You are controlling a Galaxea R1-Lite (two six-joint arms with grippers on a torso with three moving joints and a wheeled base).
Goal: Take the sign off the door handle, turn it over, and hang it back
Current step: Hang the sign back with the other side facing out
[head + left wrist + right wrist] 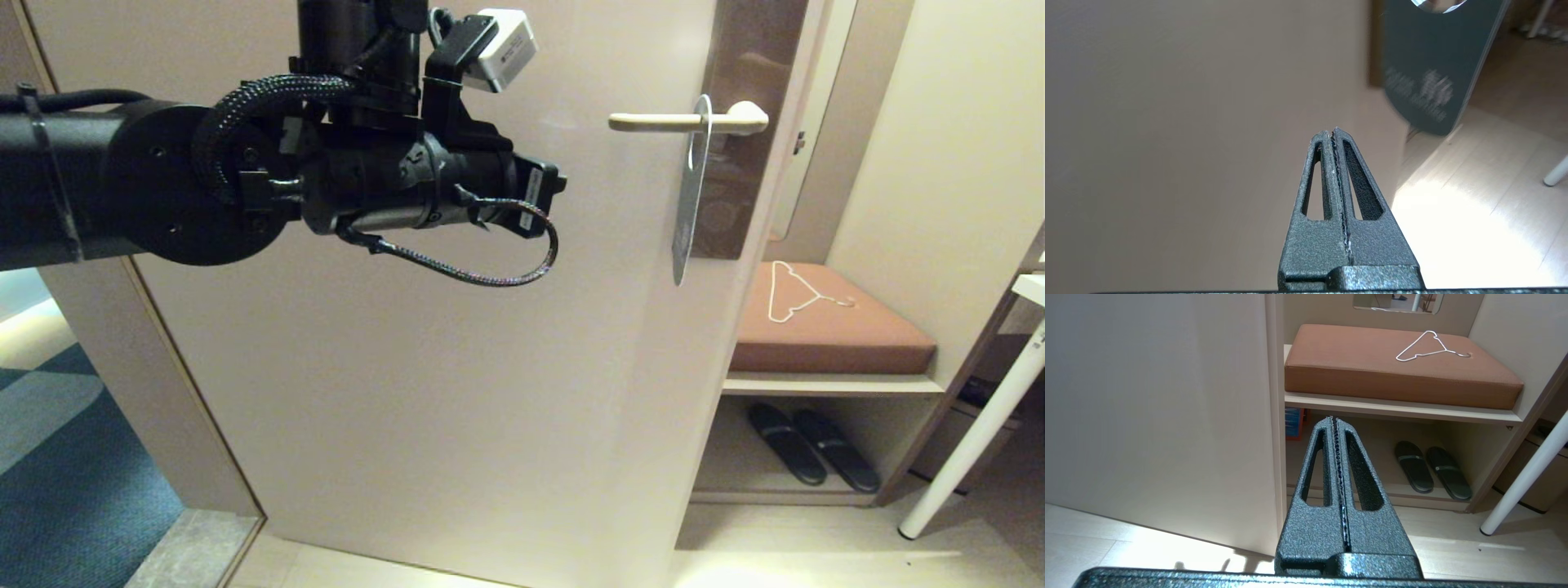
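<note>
Currently the sign [691,192] is hanging by its oval hole on the door handle [660,122], edge-on in the head view, its blue-grey face showing to the left wrist camera. Left gripper [1336,132] is sitting in front of the door, short of the sign and apart from it, jaws pressed together, gripping nothing. Right gripper [1336,419] is parked low facing the shoe shelf, jaws likewise pressed together and empty.

sign [690,196] on door handle [657,122], hanger [796,296] on cushion [833,335]
</note>
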